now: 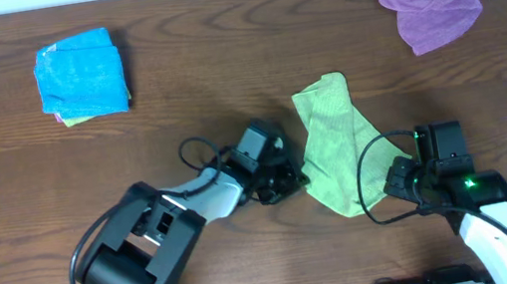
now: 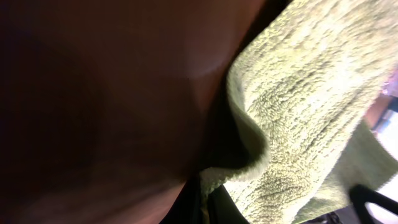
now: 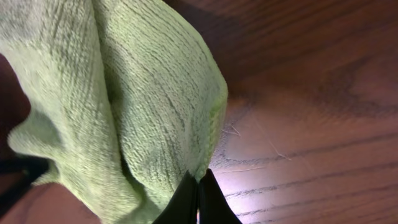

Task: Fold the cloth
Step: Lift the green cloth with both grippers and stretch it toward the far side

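Observation:
The lime-green cloth (image 1: 336, 142) lies bunched in a long strip on the table, running from the middle toward the near right. My left gripper (image 1: 285, 183) is shut on the cloth's near left edge; the left wrist view shows the fuzzy green fabric (image 2: 298, 112) pinched between my dark fingers (image 2: 205, 202). My right gripper (image 1: 402, 178) is shut on the cloth's near right edge; the right wrist view shows the fabric (image 3: 137, 106) hanging in folds from my closed fingertips (image 3: 198, 186), just above the wood.
A bright blue folded cloth (image 1: 80, 75) lies at the far left with a green edge under it. A purple crumpled cloth (image 1: 428, 7) lies at the far right. The table is dark brown wood (image 1: 221, 56).

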`<state>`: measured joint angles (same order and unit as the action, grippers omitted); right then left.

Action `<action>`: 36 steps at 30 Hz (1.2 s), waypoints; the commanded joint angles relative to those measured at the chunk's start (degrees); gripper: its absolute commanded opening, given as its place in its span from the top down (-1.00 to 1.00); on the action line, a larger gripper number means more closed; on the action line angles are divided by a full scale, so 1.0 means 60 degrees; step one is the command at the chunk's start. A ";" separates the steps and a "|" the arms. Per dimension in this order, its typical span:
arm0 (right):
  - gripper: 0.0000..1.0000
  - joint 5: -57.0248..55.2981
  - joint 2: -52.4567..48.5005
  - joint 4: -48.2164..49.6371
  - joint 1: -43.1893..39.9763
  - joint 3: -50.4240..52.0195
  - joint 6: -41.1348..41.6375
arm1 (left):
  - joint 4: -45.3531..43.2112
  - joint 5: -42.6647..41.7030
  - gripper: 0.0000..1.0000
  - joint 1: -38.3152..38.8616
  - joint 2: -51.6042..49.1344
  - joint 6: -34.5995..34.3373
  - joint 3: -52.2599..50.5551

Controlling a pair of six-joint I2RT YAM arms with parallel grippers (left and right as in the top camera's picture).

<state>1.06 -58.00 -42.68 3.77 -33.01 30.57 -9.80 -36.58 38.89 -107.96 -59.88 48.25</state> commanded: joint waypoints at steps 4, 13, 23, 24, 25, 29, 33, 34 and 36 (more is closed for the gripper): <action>0.98 0.0229 0.0044 0.0976 -0.0044 0.0000 -0.0361 | -0.0095 -0.1519 0.88 -0.1464 0.0200 0.0761 0.0521; 0.97 0.1013 0.0040 0.3140 0.0142 -0.0164 -0.0313 | 0.0463 -0.2087 0.88 -0.2787 0.0918 0.0663 0.2175; 0.97 0.0721 -0.2208 0.4812 0.0215 -0.2393 -0.0678 | 0.2178 -0.0616 0.88 -0.3330 0.0980 0.1038 0.4615; 0.97 0.0721 -0.2557 0.4838 0.0215 -0.2739 -0.0798 | 0.2215 -0.0474 0.88 -0.3432 0.0980 0.1086 0.4725; 0.97 0.0721 -0.2951 0.4838 0.0215 -0.3166 -0.0933 | 0.2215 -0.0353 0.88 -0.3548 0.0980 0.1100 0.4812; 0.97 0.0721 -0.4448 0.4834 0.0215 -0.4972 -0.1333 | 0.2200 0.0233 0.88 -0.4273 0.0973 0.1140 0.5078; 0.97 0.0721 -0.5614 0.4845 0.0233 -0.6404 -0.1504 | 0.2120 0.0481 0.88 -0.4878 0.0841 0.1264 0.5268; 0.98 0.0721 -0.5880 0.4841 0.0262 -0.6721 -0.1545 | 0.2076 0.0546 0.88 -0.4980 0.0765 0.1268 0.5329; 0.97 0.0721 -0.6295 0.4841 0.0339 -0.7209 -0.1592 | 0.2022 0.0645 0.88 -0.5111 0.0634 0.1271 0.5472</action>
<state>6.13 -92.99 -13.61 5.13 -72.58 22.94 2.85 -35.24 9.45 -103.11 -53.74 78.22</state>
